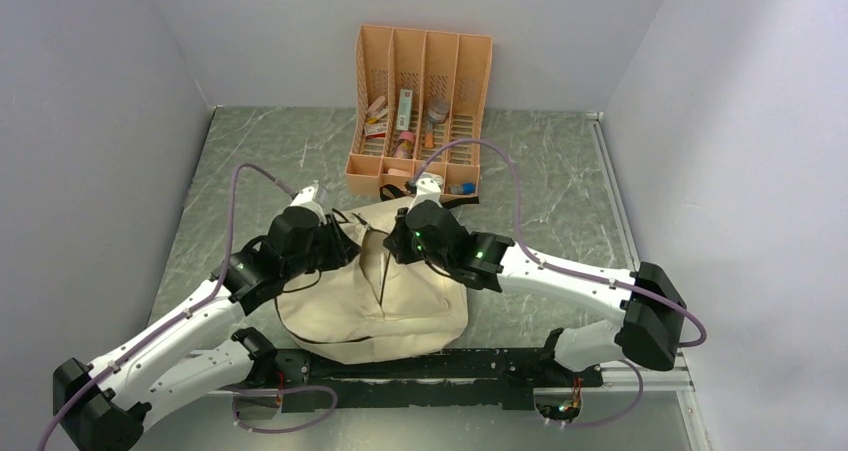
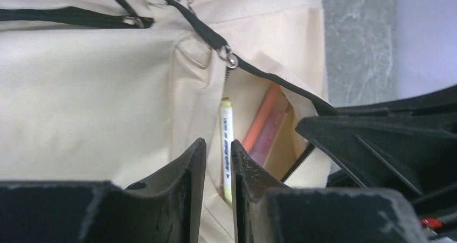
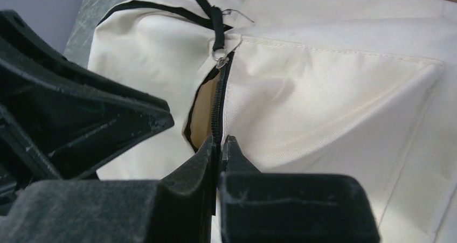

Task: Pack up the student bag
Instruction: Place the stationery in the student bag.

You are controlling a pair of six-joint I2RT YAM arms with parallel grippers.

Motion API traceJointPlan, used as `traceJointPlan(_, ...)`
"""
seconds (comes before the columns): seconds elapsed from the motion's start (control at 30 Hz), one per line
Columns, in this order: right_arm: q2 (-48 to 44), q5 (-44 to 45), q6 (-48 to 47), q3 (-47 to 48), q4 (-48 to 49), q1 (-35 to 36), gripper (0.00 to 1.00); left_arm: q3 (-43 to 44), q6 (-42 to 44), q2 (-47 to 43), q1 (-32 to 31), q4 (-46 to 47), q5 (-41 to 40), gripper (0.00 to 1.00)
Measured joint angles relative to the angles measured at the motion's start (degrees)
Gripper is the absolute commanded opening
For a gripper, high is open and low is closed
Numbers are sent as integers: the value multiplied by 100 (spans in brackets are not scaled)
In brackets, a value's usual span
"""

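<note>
Two arms reach from the near edge of the table (image 1: 560, 171) over the student bag (image 1: 400, 306); the bag lies flat at the near-centre of the table, just beyond the arm bases; both grippers sit at its front pocket, whose zipper stands partly undone.

Left gripper (image 2: 218, 146): jaws a narrow gap apart, over the pocket mouth; a white pen (image 2: 226, 124) with a yellow-green cap shows in that gap and is narrower than it; its capped end lies inside the pocket; whether the pads touch it cannot be told.

Right gripper (image 3: 220, 141): jaws fully closed, pinching the zipper edge of the pocket; the mouth gapes beside them.

An orange stick (image 2: 261, 119) lies in the pocket just beside the pen; the zipper pull (image 2: 230, 58) sits at the far end of the opening.

Beyond the bag, against the far wall, stands an orange desk organiser (image 1: 440, 56) with small items in its slots.
</note>
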Motion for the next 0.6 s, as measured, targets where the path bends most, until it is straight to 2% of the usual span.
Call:
traceJointPlan(0.13, 153, -398, -131, 0, 151, -4, 1, 127, 24, 11, 0, -323, -404, 33)
traceJointPlan(0.23, 595, -872, -284, 109, 223, -11, 5, 210, 52, 55, 0, -522, -656, 47)
traceJointPlan(0.3, 944, -1102, -348, 184, 238, -13, 6, 260, 81, 101, 0, -610, -763, 52)
traceJointPlan(0.43, 1451, -1362, -391, 120, 289, -15, 17, 356, 79, 245, 2, -713, -905, 56)
traceJointPlan(0.53, 1499, -1440, -407, 63, 380, -15, 22, 363, 61, 249, 2, -758, -944, 56)
traceJointPlan(0.6, 1515, -1510, -437, 63, 442, -15, 29, 363, 55, 251, 11, -761, -949, 56)
